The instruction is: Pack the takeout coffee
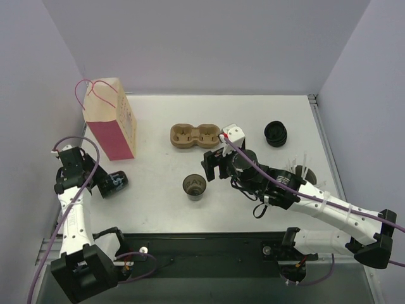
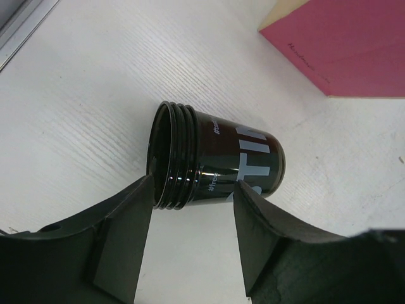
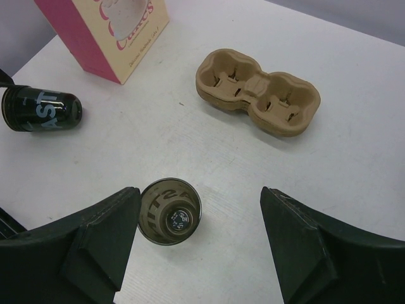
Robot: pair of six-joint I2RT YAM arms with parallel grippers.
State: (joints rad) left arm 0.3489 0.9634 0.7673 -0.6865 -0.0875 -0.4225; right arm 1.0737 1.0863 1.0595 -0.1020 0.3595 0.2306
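Ahead of your left fingers (image 2: 120, 234), off to the right, stands the bag (image 2: 342, 44). Well ahead of your right gripper (image 3: 201, 196) lies the tray (image 3: 259, 92). Your left gripper (image 2: 195, 187) is spread, with the black cup (image 2: 221, 158) on its side between the tips; contact cannot be told. Your right fingers (image 3: 101, 247) are spread as well, the grey cup (image 3: 171, 212) upright between them, just beside one. Lids (image 1: 276, 133) sit well apart.
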